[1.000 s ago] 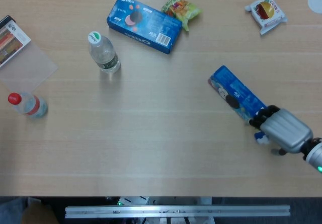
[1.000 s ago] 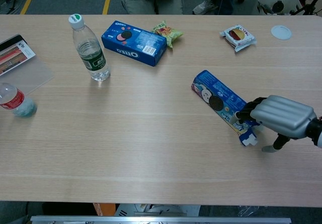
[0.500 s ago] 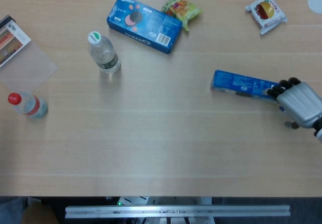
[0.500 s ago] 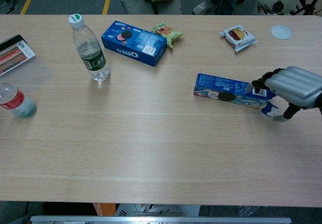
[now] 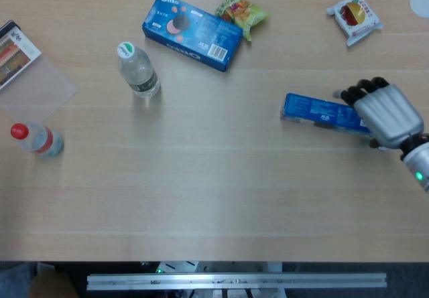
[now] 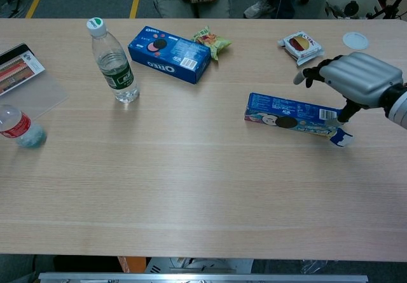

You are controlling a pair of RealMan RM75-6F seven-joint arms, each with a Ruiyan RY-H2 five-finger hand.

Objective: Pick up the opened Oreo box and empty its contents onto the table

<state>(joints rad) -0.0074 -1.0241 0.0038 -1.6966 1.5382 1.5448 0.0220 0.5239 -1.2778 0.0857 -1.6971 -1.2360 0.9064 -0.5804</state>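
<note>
The opened Oreo box point(image 5: 315, 108) point(image 6: 286, 112) is long, narrow and blue. It lies on its side across the right part of the table, with its open flap point(image 6: 340, 138) at the right end. My right hand point(image 5: 385, 114) point(image 6: 356, 76) hovers over that end. Its fingers point(image 6: 308, 75) are spread above the box and clear of it, and the thumb reaches down beside the flap end. Nothing is held. No contents show outside the box. My left hand appears in neither view.
A closed Oreo box point(image 5: 192, 31) and a green snack bag point(image 5: 241, 10) lie at the far middle. A water bottle point(image 5: 139, 70) stands left of them. A red-capped bottle point(image 5: 37, 139) and a booklet point(image 5: 17, 53) are at far left. A wrapped snack point(image 5: 355, 17) is at far right.
The box turned from a diagonal lie to lying across the table on its side. My right hand swung toward the far side with it, then let go and opened its fingers above the box.
</note>
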